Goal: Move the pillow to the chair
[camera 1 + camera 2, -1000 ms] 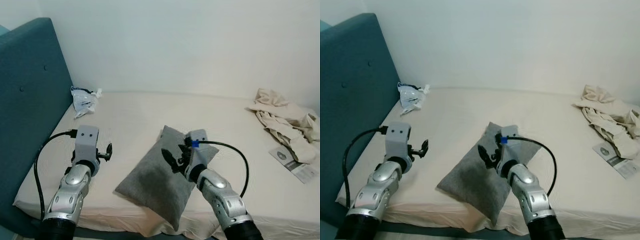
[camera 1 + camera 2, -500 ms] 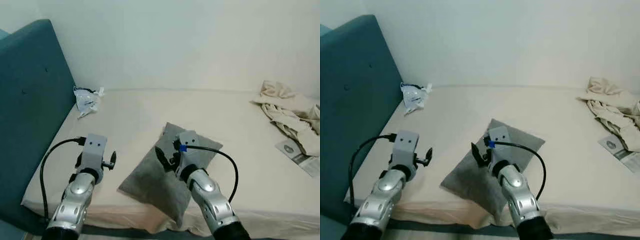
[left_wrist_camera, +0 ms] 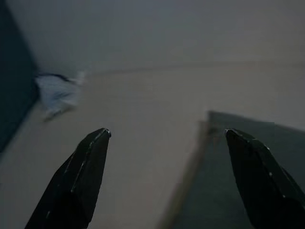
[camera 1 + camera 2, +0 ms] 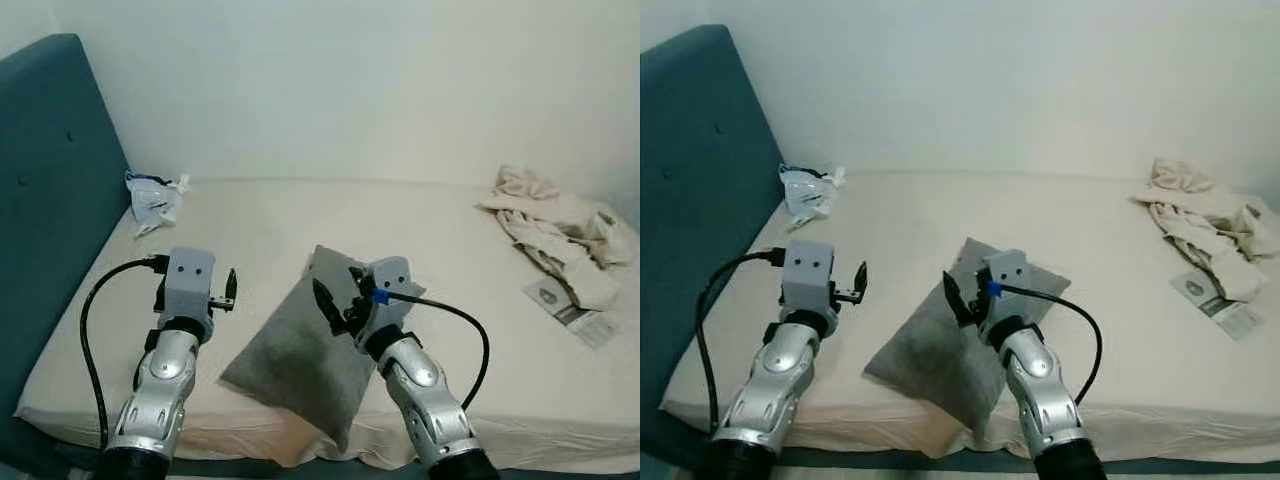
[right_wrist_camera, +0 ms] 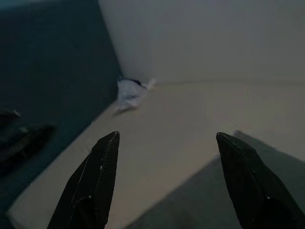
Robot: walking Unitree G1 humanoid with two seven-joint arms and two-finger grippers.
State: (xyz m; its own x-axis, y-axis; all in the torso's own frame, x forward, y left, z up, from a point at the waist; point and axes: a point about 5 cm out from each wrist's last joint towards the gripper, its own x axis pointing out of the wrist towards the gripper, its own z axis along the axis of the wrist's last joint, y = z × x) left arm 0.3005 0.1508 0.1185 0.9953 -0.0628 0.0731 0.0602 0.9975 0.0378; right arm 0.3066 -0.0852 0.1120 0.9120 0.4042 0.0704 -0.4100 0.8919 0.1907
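Observation:
A grey pillow [image 4: 290,355] lies flat near the front edge of the cream bed [image 4: 440,240]. My right gripper [image 4: 335,300] hovers just over the pillow's upper part, fingers [image 5: 95,181] spread open with nothing between them. My left gripper [image 4: 230,290] is held above the mattress a short way left of the pillow, also open and empty; the pillow's edge [image 3: 228,157] lies ahead of its right finger. No chair can be made out.
A teal headboard [image 4: 50,200] runs along the bed's left side. A crumpled white bag [image 4: 150,200] lies at the back left corner. Bunched beige cloth [image 4: 555,235] and a printed leaflet [image 4: 570,312] lie at the right. A white wall stands behind.
The camera has shifted, so the scene sits a little differently. Both grippers stay open near the pillow; the left one has come slightly closer to the pillow's left edge.

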